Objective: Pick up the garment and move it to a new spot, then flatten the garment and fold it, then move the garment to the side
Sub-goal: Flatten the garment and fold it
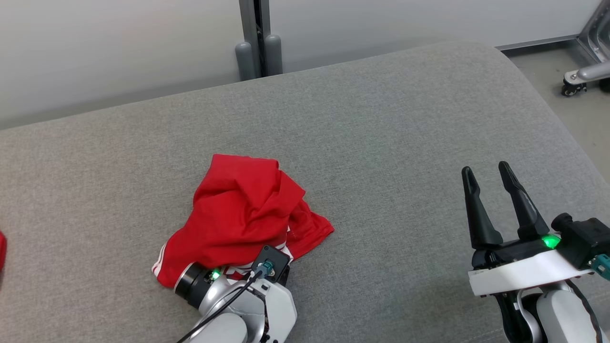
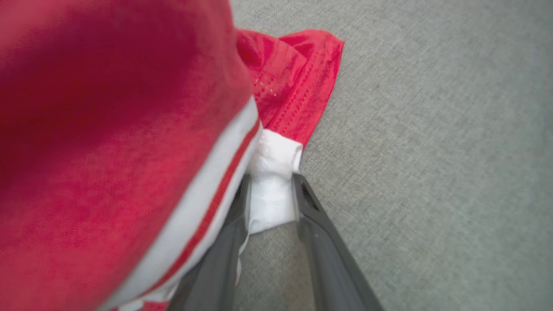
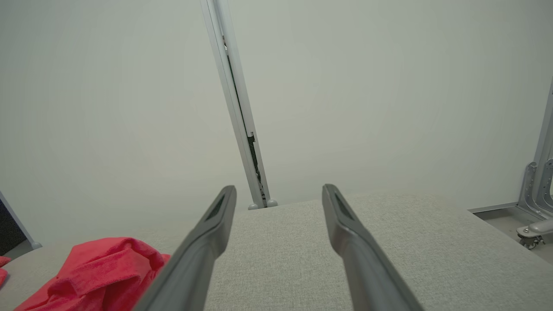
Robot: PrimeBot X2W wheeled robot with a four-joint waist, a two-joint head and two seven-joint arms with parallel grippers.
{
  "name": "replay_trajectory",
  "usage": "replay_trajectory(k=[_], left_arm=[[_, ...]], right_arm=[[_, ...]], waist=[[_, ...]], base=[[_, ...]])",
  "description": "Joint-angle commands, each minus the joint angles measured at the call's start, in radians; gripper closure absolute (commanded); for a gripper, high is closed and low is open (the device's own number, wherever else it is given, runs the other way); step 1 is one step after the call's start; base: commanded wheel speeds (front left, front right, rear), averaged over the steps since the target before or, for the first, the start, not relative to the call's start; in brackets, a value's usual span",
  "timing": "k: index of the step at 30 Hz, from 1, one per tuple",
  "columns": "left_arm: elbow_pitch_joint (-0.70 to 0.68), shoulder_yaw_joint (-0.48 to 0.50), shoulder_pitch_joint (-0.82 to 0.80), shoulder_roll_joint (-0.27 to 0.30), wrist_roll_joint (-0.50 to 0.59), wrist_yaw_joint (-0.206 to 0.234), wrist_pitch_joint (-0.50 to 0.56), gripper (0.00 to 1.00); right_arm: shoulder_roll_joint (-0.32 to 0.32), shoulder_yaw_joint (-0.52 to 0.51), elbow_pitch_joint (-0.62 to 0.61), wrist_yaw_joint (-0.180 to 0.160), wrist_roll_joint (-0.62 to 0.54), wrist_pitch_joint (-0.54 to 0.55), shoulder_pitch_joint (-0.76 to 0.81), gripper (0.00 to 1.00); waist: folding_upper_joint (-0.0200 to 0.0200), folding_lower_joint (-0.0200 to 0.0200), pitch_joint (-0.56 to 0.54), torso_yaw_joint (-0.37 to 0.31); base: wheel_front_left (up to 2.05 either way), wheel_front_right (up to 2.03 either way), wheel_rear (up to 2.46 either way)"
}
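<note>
Picking up the garment looks like the step in hand: the grey upholstered surface carries the red garment as a crumpled heap on its near left part, not yet lifted or spread. The left arm reaches in low from the near side, its wrist pressed against the heap's near edge with cloth lying beside it. The right arm sits well apart at the near right, and the right gripper points away over the surface, spread wide and empty. The left gripper has its jaws about half closed on a white fold of trim, both fingers touching it. The next move probably calls for a firm pinch on that thin fold, then a lift that clears the whole heap before carrying it to a fresh spot.
</note>
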Motion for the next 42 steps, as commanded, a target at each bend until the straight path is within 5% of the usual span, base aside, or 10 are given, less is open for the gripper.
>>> replay_trajectory(k=[1, 4, 6, 14, 21, 30, 42], left_arm=[[0.011, -0.003, -0.022, 0.008, 0.005, -0.007, 0.005, 0.51], [0.035, -0.011, -0.026, 0.004, -0.002, -0.021, 0.003, 0.62], [0.043, -0.010, -0.030, -0.002, -0.011, -0.025, -0.006, 1.00], [-0.008, 0.004, -0.006, -0.021, -0.059, -0.042, -0.052, 1.00], [-0.183, 0.065, 0.024, -0.001, -0.110, -0.005, -0.081, 1.00], [-0.439, 0.231, 0.083, 0.135, -0.171, 0.099, -0.051, 1.00], [-0.457, 0.436, 0.216, 0.285, -0.256, 0.181, -0.077, 1.00]], right_arm=[[-0.007, -0.003, -0.003, 0.002, -0.003, -0.007, -0.011, 0.00], [-0.009, -0.003, -0.005, 0.002, -0.005, -0.007, -0.010, 0.00], [-0.009, -0.002, -0.006, 0.002, -0.006, -0.007, -0.007, 0.00], [-0.012, -0.011, -0.002, 0.002, -0.005, -0.007, 0.012, 0.00], [-0.012, -0.028, -0.005, 0.002, -0.002, -0.006, 0.033, 0.00], [-0.016, -0.034, -0.010, 0.002, 0.001, -0.006, 0.054, 0.00], [-0.028, -0.034, -0.009, 0.002, 0.003, -0.006, 0.048, 0.00]], waist=[[0.0000, 0.0000, 0.000, 0.004], [0.0000, 0.0000, -0.001, 0.012], [0.0000, 0.0000, -0.003, 0.016], [0.0000, 0.0000, -0.029, 0.042], [0.0000, 0.0000, -0.061, 0.087], [0.0000, 0.0000, -0.076, 0.164], [0.0000, 0.0000, -0.051, 0.217]], base=[[0.00, 0.00, 0.00], [0.00, 0.00, 0.00], [0.00, 0.00, 0.00], [0.00, 0.00, 0.00], [0.00, 0.00, 0.00], [0.00, 0.00, 0.00], [0.00, 0.00, 0.00]])
